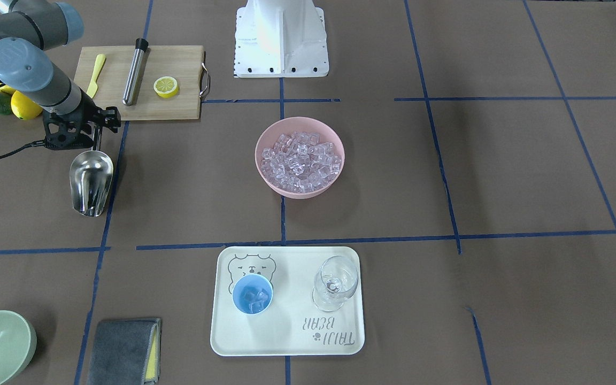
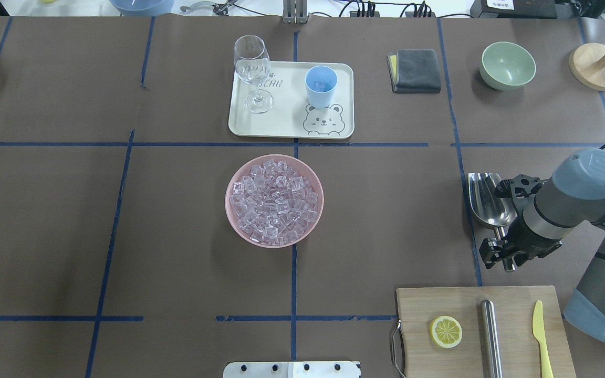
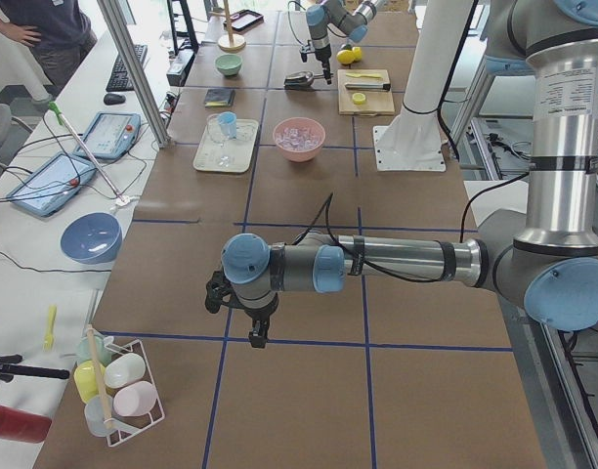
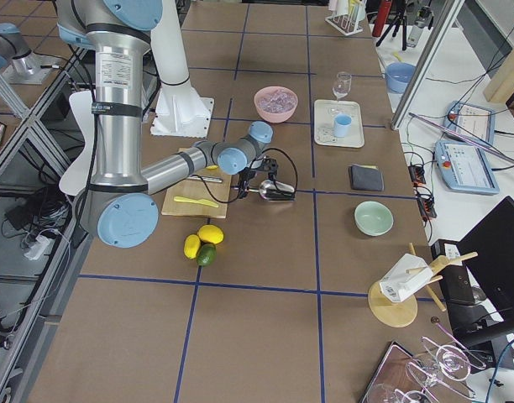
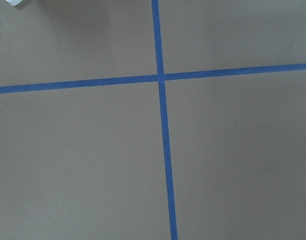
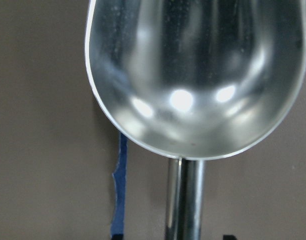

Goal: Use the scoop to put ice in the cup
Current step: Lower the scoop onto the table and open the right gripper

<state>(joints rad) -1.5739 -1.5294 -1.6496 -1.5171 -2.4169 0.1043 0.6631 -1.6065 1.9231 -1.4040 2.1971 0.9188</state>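
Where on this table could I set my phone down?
Bare paper lies all along the robot's left of the pink bowl and tray, and between the bowl and scoop. It is crowded on the tray and around the cutting board.

Grey arm, lt-blue joint caps, blk end effector
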